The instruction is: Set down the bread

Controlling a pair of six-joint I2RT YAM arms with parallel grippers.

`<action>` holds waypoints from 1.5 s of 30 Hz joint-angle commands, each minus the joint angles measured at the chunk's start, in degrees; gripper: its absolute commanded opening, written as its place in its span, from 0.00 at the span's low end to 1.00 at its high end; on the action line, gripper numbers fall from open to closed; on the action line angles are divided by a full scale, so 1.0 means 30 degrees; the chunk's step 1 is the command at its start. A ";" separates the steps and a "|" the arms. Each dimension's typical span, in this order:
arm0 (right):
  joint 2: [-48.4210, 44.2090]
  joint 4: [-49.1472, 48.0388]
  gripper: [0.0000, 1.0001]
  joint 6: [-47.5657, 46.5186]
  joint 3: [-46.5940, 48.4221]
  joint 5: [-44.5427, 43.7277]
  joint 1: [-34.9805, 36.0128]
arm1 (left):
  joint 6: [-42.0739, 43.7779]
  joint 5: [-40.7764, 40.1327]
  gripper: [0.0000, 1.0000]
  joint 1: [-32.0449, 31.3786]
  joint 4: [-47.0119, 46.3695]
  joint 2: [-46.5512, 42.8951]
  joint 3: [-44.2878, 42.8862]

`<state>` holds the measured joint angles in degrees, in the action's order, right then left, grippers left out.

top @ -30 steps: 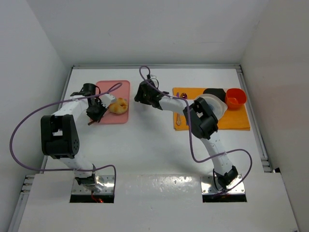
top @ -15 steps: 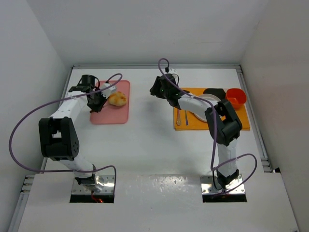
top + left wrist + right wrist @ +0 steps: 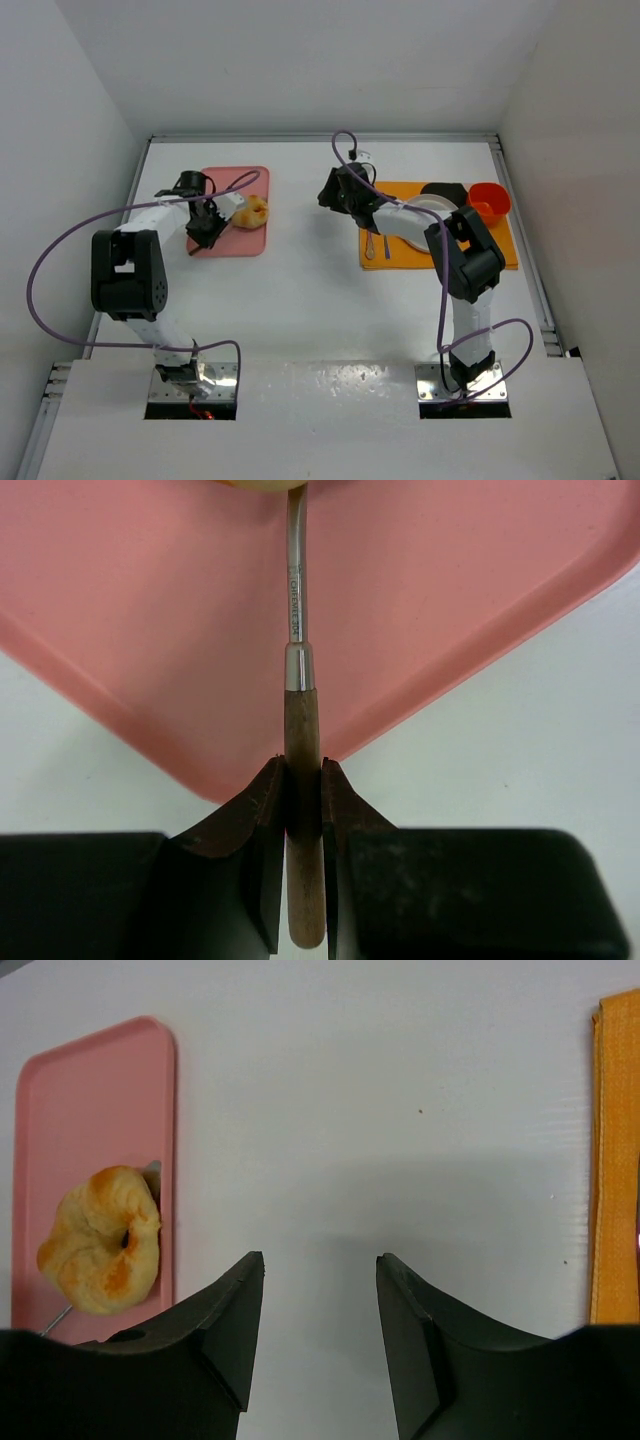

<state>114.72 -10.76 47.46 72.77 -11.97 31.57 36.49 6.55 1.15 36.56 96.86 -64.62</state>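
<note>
The bread (image 3: 255, 210), a small golden knotted bun, lies at the right edge of the pink tray (image 3: 232, 178). My left gripper (image 3: 207, 236) is shut on the wooden handle (image 3: 303, 780) of a utensil over the tray's near corner. The utensil's metal shaft (image 3: 296, 590) reaches up to the bread, which just shows at the top edge (image 3: 255, 483) of the left wrist view. My right gripper (image 3: 333, 192) is open and empty above the bare white table, between the tray and the orange mat. Its view shows the bread (image 3: 100, 1242) on the tray (image 3: 70, 1100) to the left.
An orange mat (image 3: 495, 250) at the right carries a white plate (image 3: 432, 220), a red cup (image 3: 488, 202), a black object (image 3: 444, 189) and a spoon (image 3: 370, 243). The mat's edge (image 3: 615, 1160) shows in the right wrist view. White walls close in the table.
The bread has shifted right on the tray to its right edge, and the left gripper moved with the utensil. The right gripper moved right, away from the tray, towards the orange mat.
</note>
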 commanded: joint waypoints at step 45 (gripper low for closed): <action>-0.1939 -0.0719 0.49 -0.0262 -0.1434 0.0032 -0.0827 | -0.3755 0.2769 0.00 0.0174 -0.3572 -0.1788 0.0155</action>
<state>113.08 -11.42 47.97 68.93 -11.88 29.91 26.65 11.51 1.28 28.82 93.51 -62.52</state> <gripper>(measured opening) 0.492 0.193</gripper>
